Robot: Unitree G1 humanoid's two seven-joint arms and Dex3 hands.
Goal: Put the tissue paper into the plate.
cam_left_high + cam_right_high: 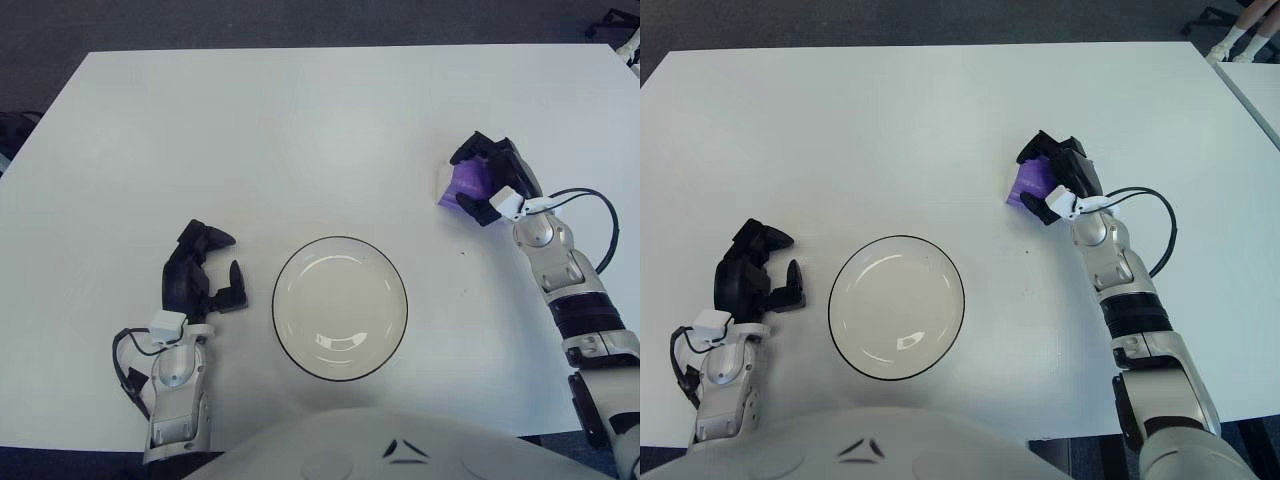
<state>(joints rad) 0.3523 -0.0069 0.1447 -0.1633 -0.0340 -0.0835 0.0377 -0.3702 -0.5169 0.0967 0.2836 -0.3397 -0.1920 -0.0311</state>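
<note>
A purple pack of tissue paper [463, 181] is held in my right hand [485, 178], whose black fingers are curled around it on the right side of the white table [300, 130]. The pack sits up and to the right of the plate, well apart from it. The white plate [340, 306] with a dark rim lies near the table's front edge and holds nothing. My left hand [203, 272] shows just left of the plate, fingers loosely spread with nothing in them.
Dark carpet surrounds the table at the back. A black cable [600, 215] loops out from my right wrist. My own white torso [380, 450] fills the bottom edge.
</note>
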